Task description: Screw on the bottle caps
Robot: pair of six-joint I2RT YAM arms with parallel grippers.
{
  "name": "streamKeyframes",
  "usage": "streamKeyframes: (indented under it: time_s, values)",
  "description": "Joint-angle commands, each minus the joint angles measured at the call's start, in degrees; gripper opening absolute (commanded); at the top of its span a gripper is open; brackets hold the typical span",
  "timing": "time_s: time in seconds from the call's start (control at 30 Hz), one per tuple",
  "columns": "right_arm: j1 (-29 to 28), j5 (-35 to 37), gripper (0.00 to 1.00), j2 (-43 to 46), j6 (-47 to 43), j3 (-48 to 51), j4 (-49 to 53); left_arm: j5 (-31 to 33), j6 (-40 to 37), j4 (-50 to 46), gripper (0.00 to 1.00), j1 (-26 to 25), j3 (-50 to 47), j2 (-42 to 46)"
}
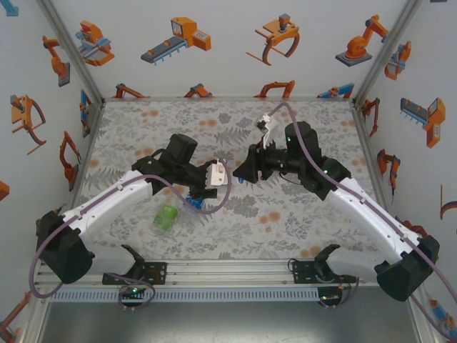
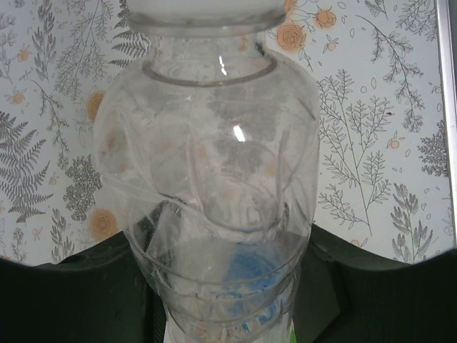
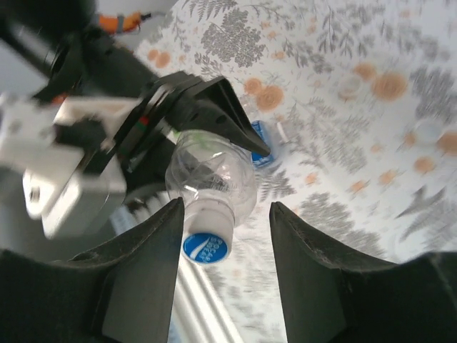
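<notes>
You are at the twisting stage on the first bottle. Your left pincer (image 2: 232,243) is clenched on the body of a clear bottle (image 2: 214,179) and holds it up off the tabletop (image 1: 143,128), neck pointing toward the right arm. The cap (image 3: 206,246), whitish with a blue printed top, sits on that neck. Your right pincer (image 3: 227,214) straddles it with the jaws released: one finger is at the cap's edge, and the other stands clear with a visible gap. From here you cannot tell whether the cap is fully tight, so the likely next move is to close squarely on the cap's rim, turn it with the wrist, let go and regrip. Keep the left grip firm so the thin bottle does not spin or crumple. The green-label bottle (image 1: 166,218) lies on its side on the tabletop near the left arm; whether it has a cap is too small to tell. Two pale round bits (image 3: 350,86) on the floral cloth may be loose caps. Nothing stands between the pincers, though they work very close together.
</notes>
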State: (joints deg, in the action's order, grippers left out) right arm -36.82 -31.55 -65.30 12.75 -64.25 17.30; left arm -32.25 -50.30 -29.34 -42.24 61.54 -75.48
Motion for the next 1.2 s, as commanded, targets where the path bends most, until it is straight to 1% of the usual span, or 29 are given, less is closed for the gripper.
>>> streamKeyframes:
  time_s: [0.0, 0.07, 0.17, 0.37, 0.47, 0.6, 0.7, 0.9, 1.17]
  values:
    - [0.17, -6.04, 0.5, 2.34, -21.91, -1.35, 2.4, -2.49, -1.73, -0.43, 0.0, -0.08, 1.26, 0.95]
    - [0.17, -8.34, 0.5, 1.98, -26.95, -1.93, 3.65, -2.86, -2.05, -0.45, 0.0, -0.08, 1.19, 0.93]
    - [0.13, -14.67, 0.5, 1.23, -34.93, -2.34, 6.54, -3.21, -2.04, -0.71, 0.0, -0.09, 1.22, 0.82]
    - [-0.17, -19.3, 0.51, 2.39, -42.41, 1.64, 3.48, -3.33, -2.07, -0.78, 0.0, -0.11, 1.26, 0.78]
    - [-0.27, -18.01, 0.5, 2.59, -42.55, 2.55, 1.49, -3.4, -2.04, -1.05, 0.0, -0.19, 1.45, 0.7]
    - [-0.36, -16.57, 0.48, 1.93, -42.65, 2.64, 1.72, -3.43, -2.0, -1.07, 0.0, -0.2, 1.42, 0.64]
    - [-0.36, -16.87, 0.47, 1.65, -42.64, 2.64, 1.52, -3.42, -2.02, -1.14, 0.0, -0.18, 1.46, 0.67]
    - [-0.45, -16.96, 0.42, 1.5, -42.66, 2.81, 0.72, -3.51, -2.02, -1.13, 0.0, -0.18, 1.57, 0.66]
    - [-0.61, -16.96, 0.41, 0.96, -42.61, 3.11, 0.83, -3.61, -2.05, -1.13, 0.0, -0.22, 1.52, 0.64]
